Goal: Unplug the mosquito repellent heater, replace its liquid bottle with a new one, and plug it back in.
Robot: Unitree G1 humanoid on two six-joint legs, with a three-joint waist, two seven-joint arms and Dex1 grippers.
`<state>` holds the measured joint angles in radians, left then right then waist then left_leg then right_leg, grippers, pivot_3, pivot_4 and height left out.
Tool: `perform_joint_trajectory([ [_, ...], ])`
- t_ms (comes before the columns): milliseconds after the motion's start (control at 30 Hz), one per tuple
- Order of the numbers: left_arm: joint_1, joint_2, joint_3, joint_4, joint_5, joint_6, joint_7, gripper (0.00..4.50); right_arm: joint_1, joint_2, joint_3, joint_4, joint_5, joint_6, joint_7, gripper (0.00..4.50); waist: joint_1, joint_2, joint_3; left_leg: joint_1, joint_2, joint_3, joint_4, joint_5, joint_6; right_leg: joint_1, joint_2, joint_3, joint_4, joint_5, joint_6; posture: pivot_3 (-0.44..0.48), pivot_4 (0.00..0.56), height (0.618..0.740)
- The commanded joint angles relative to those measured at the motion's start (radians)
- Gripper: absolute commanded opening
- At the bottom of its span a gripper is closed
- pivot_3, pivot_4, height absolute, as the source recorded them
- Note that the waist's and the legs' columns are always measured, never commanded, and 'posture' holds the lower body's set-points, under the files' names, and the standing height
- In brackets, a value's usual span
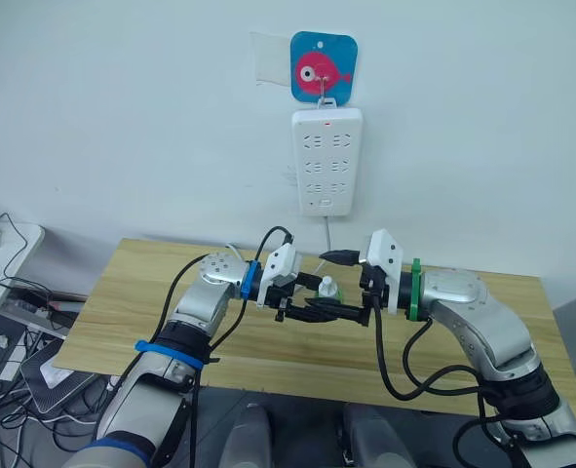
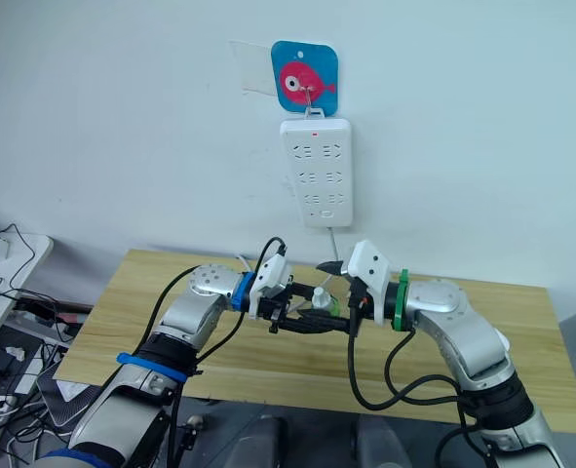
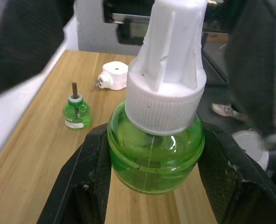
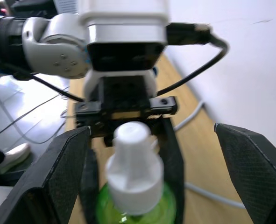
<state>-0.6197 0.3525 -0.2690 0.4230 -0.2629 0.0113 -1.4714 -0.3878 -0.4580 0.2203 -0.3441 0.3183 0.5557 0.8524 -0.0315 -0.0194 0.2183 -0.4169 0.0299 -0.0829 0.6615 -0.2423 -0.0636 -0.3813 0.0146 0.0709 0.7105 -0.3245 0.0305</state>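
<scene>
From where I stand the two arms meet over the table (image 1: 151, 283), and their black fingers hide nearly all of the new bottle (image 1: 327, 290); just a white cap and a bit of green peek out between them. The left wrist view settles it: the left gripper (image 3: 152, 163) is clamped on the green belly of that bottle, one jaw on each side, cap pointing up. The right gripper (image 4: 149, 154) faces it with its jaws spread wide, well apart from the cap that sits between them, not touching as far as I can make out.

Beyond the left jaws, on the table, lies the heater (image 3: 114, 75), unplugged, prongs toward the old bottle (image 3: 76, 112) standing near it, wick up. Neither shows from the head, where the arms seem to cover them. On the wall hangs the power strip (image 1: 326, 161)
</scene>
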Motion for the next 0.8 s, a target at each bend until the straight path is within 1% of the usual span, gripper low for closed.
perform_joint_trajectory([
  [33,-0.013,-0.003,0.015,-0.017,-0.003,-0.015,0.008,2.25,-0.007,-0.01,-0.038,0.005,0.002,-0.006,-0.024,4.45,0.0,0.0,0.0,0.0,0.0,0.0,0.0,0.0,0.0,0.0,0.0,0.0,0.0,0.0,0.0,0.028,0.168,0.74],
  [300,0.0,0.007,0.014,-0.023,-0.006,-0.016,0.006,2.25,0.084,-0.141,-0.149,-0.053,0.064,0.016,0.008,4.45,0.001,0.0,0.0,0.0,0.0,0.0,0.0,0.0,0.0,0.0,0.0,0.0,0.0,0.0,0.0,0.028,0.168,0.74],
  [400,-0.004,0.008,0.015,-0.014,-0.005,-0.023,0.004,2.25,0.112,-0.165,-0.175,-0.079,0.089,0.025,0.006,4.45,-0.001,0.0,0.0,0.0,0.0,0.0,0.0,0.0,0.0,0.0,0.0,0.0,0.0,0.0,0.0,0.028,0.169,0.74],
  [500,-0.009,0.006,0.016,-0.005,-0.004,-0.028,0.003,2.25,0.128,-0.153,-0.171,-0.128,0.141,0.056,0.017,4.45,-0.002,0.0,0.0,0.0,0.0,0.0,0.0,0.0,0.0,0.0,0.001,0.0,0.001,0.0,0.0,0.023,0.169,0.74],
  [600,-0.012,0.005,0.015,-0.001,-0.004,-0.032,0.002,2.25,0.116,-0.13,-0.124,-0.15,0.147,0.073,0.01,4.45,-0.002,0.0,0.0,0.0,0.0,0.0,0.0,0.0,0.0,0.0,0.001,0.0,0.001,0.0,0.0,0.023,0.167,0.74],
  [800,-0.016,0.005,0.016,0.0,-0.002,-0.035,-0.002,2.25,0.063,-0.046,-0.029,-0.101,0.098,0.055,-0.048,4.45,-0.002,0.0,0.0,0.0,0.0,0.0,0.0,0.0,0.0,0.0,0.001,0.0,0.001,0.0,0.0,0.026,0.166,0.74],
])
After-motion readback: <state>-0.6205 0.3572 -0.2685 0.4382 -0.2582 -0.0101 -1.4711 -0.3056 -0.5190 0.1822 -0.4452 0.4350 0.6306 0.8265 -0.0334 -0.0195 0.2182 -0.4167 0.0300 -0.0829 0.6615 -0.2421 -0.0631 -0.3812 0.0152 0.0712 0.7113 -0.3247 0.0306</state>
